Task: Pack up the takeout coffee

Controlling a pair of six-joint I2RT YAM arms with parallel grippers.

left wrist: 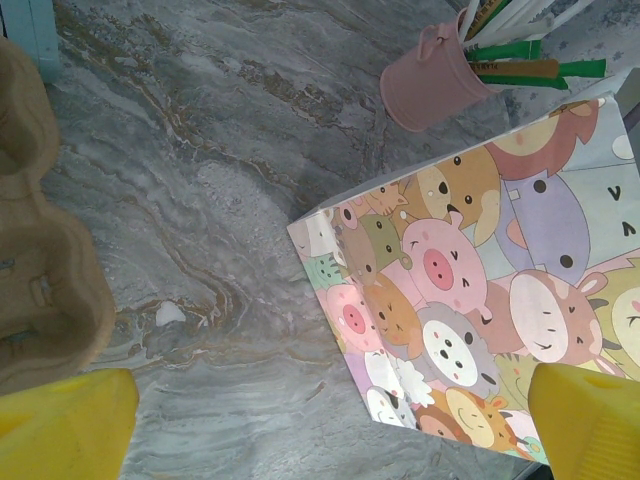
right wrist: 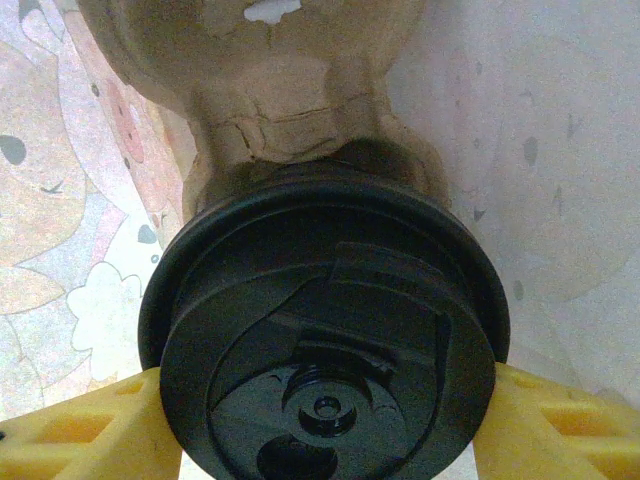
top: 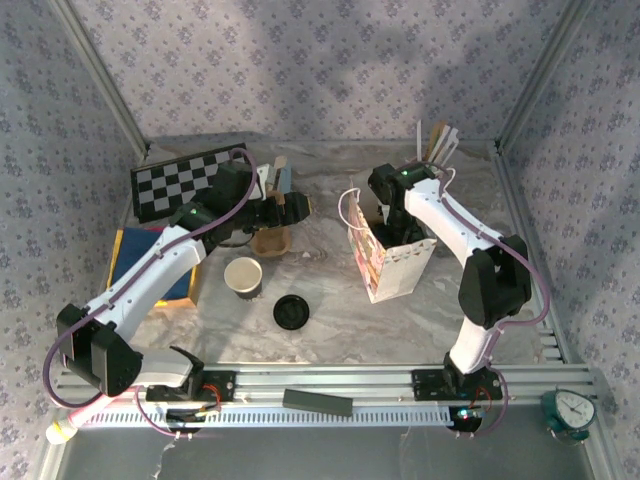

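Left of the bag [top: 395, 268], our left gripper [left wrist: 330, 400] hangs with its fingers spread wide and nothing between them, just beside a card carrier [left wrist: 40, 270]. Also left of the bag, toward the near edge, stand a lidless cup [top: 243, 277] and a loose lid [top: 290, 312]; neither is the thing we must pack. Inside the bag sits the coffee [right wrist: 325, 340], lid on, low between the printed walls, with brown moulded card [right wrist: 290, 100] just behind it. Whether it rests in that card we cannot tell. Our right gripper [right wrist: 325, 425] reaches down through the bag's mouth, its yellow fingers [right wrist: 90, 430] close on either side of the coffee. Whether they pinch it or merely stand beside it we cannot tell, since the lid hides their tips. We judge the main step nearly done, as the coffee is already within the bag. What seems left is to free the coffee if it is held, then lift the right arm out without snagging the bag's wall or tipping the coffee.
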